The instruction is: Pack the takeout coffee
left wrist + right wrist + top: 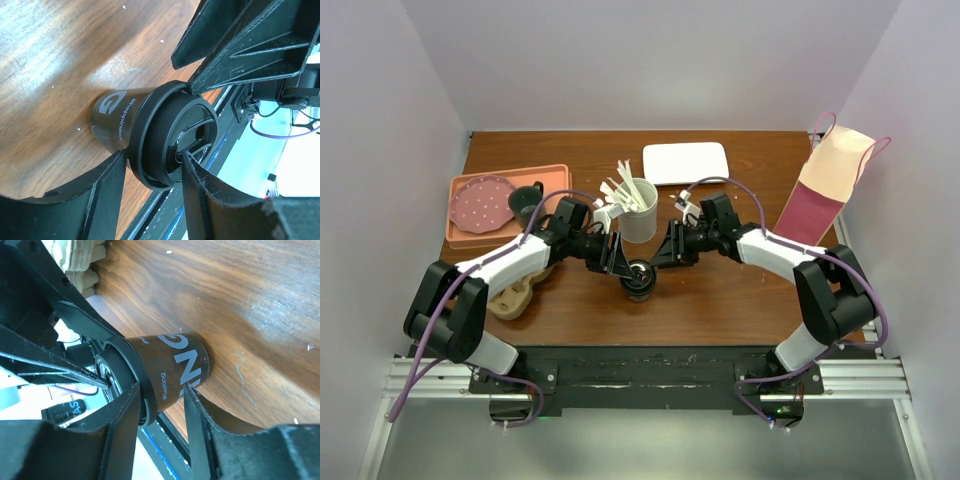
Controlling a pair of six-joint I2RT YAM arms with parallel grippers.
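The takeout coffee [640, 278], a dark brown cup with a black lid, stands upright on the table between both arms. In the left wrist view the takeout coffee [117, 117] has my left gripper [153, 154] part open around its lid, one finger on the lid's top and the other under the rim against the cup wall. From the right, my right gripper [662, 252] reaches the same cup [175, 365]. In its own view the right gripper [161, 388] stands open with its fingers one above the other beside the cup, one at the lid's rim and one lower on the wall.
A white cup of stirrers [638, 215] stands just behind the coffee. A pink tray [555, 180] at the left holds a pink plate [483, 203] and a dark mug [527, 200]. A white rectangular dish [686, 162] lies at the back, a paper bag [825, 190] at the right, a beige carrier [512, 296] near left.
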